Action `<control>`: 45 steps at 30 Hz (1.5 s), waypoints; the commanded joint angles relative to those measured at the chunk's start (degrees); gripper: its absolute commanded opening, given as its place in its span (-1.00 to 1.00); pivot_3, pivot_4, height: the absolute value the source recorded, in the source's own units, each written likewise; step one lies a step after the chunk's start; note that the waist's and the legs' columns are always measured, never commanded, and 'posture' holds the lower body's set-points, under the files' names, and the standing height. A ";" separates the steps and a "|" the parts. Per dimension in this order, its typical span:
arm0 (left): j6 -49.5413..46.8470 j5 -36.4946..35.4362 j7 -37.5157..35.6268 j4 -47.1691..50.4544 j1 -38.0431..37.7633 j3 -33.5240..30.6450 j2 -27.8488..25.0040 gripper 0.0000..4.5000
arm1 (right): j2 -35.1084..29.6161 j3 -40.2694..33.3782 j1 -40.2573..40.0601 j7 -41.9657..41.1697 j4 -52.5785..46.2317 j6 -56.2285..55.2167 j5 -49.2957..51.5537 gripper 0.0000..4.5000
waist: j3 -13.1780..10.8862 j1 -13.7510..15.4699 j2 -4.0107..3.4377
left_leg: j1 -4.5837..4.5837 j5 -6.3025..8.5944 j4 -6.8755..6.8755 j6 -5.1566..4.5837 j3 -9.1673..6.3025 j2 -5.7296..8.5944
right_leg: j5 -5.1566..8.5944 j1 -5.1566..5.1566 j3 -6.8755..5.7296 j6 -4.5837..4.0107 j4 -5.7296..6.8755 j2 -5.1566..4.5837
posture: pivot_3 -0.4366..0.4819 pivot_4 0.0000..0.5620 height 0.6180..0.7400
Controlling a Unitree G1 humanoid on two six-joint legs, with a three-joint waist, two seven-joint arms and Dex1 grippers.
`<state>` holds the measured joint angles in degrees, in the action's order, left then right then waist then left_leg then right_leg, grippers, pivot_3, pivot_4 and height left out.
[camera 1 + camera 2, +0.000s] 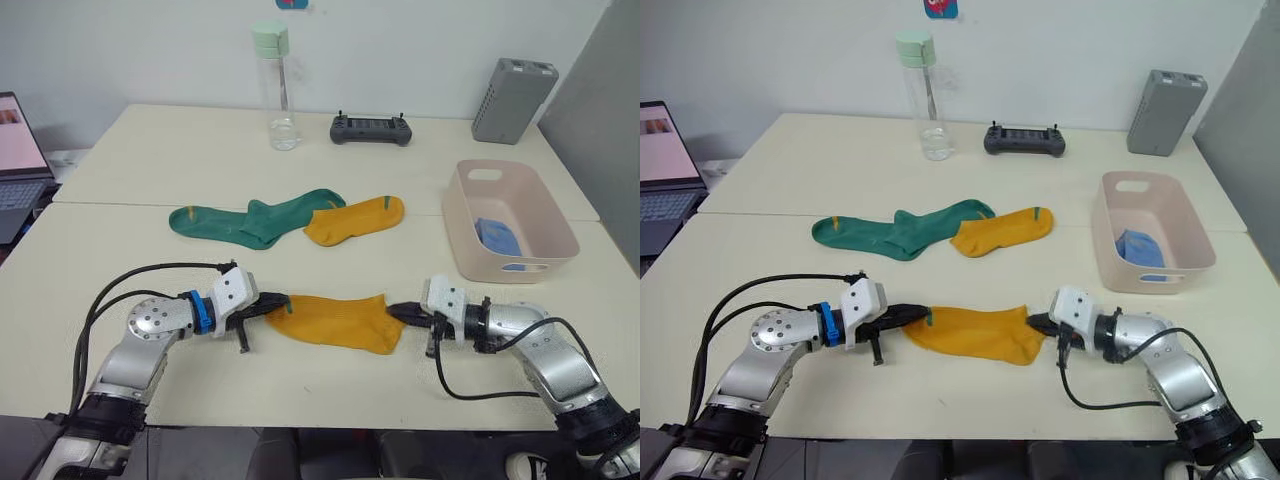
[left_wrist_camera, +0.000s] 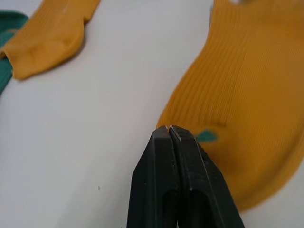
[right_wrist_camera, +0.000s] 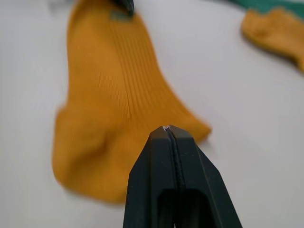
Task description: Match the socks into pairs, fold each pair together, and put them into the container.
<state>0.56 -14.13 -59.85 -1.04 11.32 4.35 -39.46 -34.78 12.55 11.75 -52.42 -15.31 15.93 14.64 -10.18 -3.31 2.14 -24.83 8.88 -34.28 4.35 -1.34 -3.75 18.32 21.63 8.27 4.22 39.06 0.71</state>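
Note:
A mustard yellow sock (image 1: pixel 335 320) lies flat near the table's front edge, between my two grippers. My left gripper (image 1: pixel 272 304) is shut, its tips at the sock's left end by the green mark (image 2: pixel 205 136). My right gripper (image 1: pixel 397 311) is also shut, with its tips touching the sock's right end. Neither wrist view shows fabric between the fingers. A second yellow sock (image 1: pixel 356 219) lies farther back, overlapping the dark green socks (image 1: pixel 250 221). Folded light blue socks (image 1: pixel 497 236) rest inside the pale pink container (image 1: pixel 456 236) at the right.
At the back of the table stand a clear water bottle (image 1: pixel 281 90), a black controller (image 1: pixel 372 128) and a grey ribbed box (image 1: pixel 512 98). An open laptop (image 1: pixel 15 150) sits past the table's left edge. A seam crosses the table under the green socks.

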 commanded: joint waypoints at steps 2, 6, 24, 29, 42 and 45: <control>-0.69 -0.59 -2.50 7.24 -3.56 0.52 -2.10 -0.99 | 0.56 3.23 0.11 -0.68 -2.49 0.99 -1.62 -1.00 | 0.00 -0.03 0.00 | 0.00 0.00 0.00 0.00 0.01 0.01 | 0.01 -0.01 0.00 -0.02 -0.02 0.00 | -0.05 -0.47 1.00; -0.08 2.85 -1.52 4.50 -4.67 1.30 -3.11 -0.99 | 0.80 4.96 0.00 -0.72 -1.07 1.12 -3.15 -1.00 | -0.01 0.02 -0.01 | 0.00 0.00 0.04 0.00 0.01 0.00 | 0.05 0.06 -0.01 -0.11 -0.01 0.00 | -0.05 -0.47 1.00; -18.18 -12.16 14.75 4.83 -9.41 -24.32 -0.49 -0.83 | -1.32 -19.13 -7.77 9.98 -3.89 3.63 5.60 -0.72 | 0.00 -0.03 -0.01 | 0.04 0.00 -0.01 0.00 -0.03 -0.04 | 0.07 -0.01 -0.06 -0.08 0.02 0.00 | -0.05 -0.47 1.00; -17.31 -11.35 21.13 6.28 -10.68 -26.25 5.04 -0.17 | 3.42 -16.85 -7.16 14.92 -3.28 3.90 3.05 0.07 | 0.02 0.01 0.02 | 0.01 0.01 -0.03 0.01 0.03 0.03 | 0.01 -0.03 0.02 0.00 -0.06 -0.06 | -0.05 -0.47 1.00; -21.91 -13.09 17.33 14.80 -8.55 -20.02 2.77 0.99 | 5.24 -5.43 2.57 14.39 -1.16 6.47 -3.00 1.00 | 0.01 -0.10 0.01 | 0.01 0.00 -0.02 0.01 0.04 0.02 | -0.01 0.04 0.03 -0.05 -0.02 -0.04 | -0.05 -0.47 1.00; -23.97 -13.25 15.81 17.89 -3.66 -15.75 1.86 0.99 | 9.74 0.42 14.04 15.46 9.59 5.86 -7.87 1.00 | 0.01 -0.40 0.02 | 0.04 0.00 -0.04 0.01 0.06 0.01 | -0.03 0.03 0.05 -0.07 -0.03 -0.03 | -0.05 -0.47 1.00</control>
<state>-22.92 -26.85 -43.24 13.89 5.61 -12.86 -36.76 -26.11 11.12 22.03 -37.40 -9.02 22.78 9.08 -10.17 -3.71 2.16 -24.79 8.88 -34.34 4.36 -1.28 -3.74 18.23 21.66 8.32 4.12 39.04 0.69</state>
